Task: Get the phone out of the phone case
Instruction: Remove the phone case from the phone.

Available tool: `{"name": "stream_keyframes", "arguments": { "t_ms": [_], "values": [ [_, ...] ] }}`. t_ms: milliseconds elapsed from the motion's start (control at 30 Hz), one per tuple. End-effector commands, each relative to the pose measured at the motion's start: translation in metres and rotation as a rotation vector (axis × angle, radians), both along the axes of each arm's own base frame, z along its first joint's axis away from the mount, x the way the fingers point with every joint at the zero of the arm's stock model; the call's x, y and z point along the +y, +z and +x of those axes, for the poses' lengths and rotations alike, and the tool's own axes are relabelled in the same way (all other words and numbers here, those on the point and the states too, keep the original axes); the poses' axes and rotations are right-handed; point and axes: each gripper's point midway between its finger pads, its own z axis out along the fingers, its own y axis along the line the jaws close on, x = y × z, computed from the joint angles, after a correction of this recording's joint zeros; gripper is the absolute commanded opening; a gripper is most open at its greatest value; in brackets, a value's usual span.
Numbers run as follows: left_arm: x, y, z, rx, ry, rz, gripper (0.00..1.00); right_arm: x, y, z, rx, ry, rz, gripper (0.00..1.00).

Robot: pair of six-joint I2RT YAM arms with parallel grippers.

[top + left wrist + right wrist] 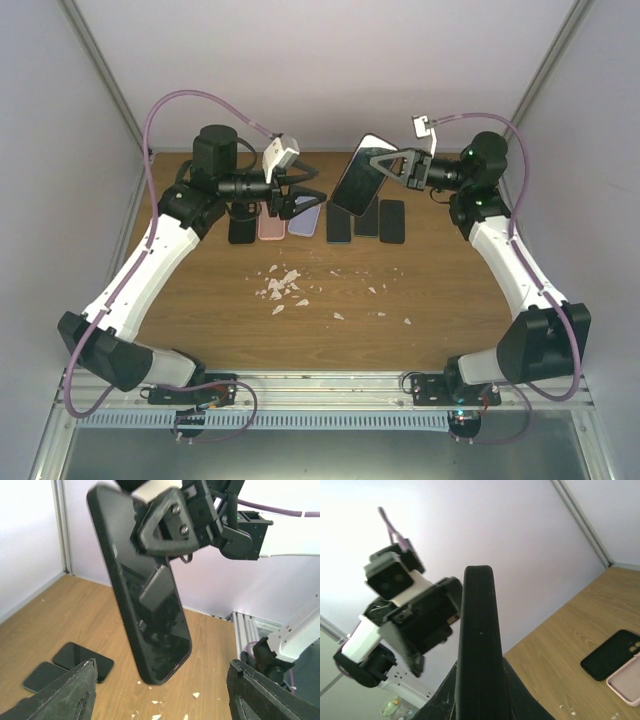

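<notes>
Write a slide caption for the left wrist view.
Right gripper holds the black phone aloft, tilted, above the wooden table.

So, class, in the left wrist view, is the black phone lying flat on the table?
No, the phone hangs tilted in the air above the table, clamped in the right gripper.

Phone in its case [358, 172] is up in the air over the far side of the bench [450, 300], pinched in the right tool [375, 165]. Left tool [303, 200] sits just left of it, not touching. Under them there's a row along the back: three cases [270, 226] on the left, three phones [392, 221] on the right. Scraps [283, 286] lie mid-bench, nearer than the row.
</notes>
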Motion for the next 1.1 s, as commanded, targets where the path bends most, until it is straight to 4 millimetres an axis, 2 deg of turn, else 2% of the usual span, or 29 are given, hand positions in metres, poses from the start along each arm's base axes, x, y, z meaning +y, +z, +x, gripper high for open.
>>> {"name": "stream_keyframes", "arguments": {
  "t_ms": [0, 200, 433, 633, 1067],
  "values": [
    [0.006, 0.000, -0.009, -0.012, -0.036, -0.037, 0.70, -0.001, 0.028, -0.019, -0.119, 0.055, 0.057, 0.01],
    [0.014, -0.012, -0.009, 0.046, -0.041, -0.074, 0.60, -0.003, 0.042, -0.037, -0.196, 0.095, 0.088, 0.01],
    [0.012, -0.012, -0.021, 0.113, -0.101, -0.132, 0.45, -0.005, 0.048, -0.055, -0.258, 0.107, 0.107, 0.01],
    [0.008, 0.000, -0.025, 0.119, -0.132, -0.158, 0.45, -0.004, 0.048, -0.060, -0.263, 0.104, 0.116, 0.01],
    [-0.020, -0.008, -0.030, 0.105, -0.151, -0.103, 0.37, -0.003, 0.049, -0.058, -0.275, 0.092, 0.111, 0.01]
  ]
}}
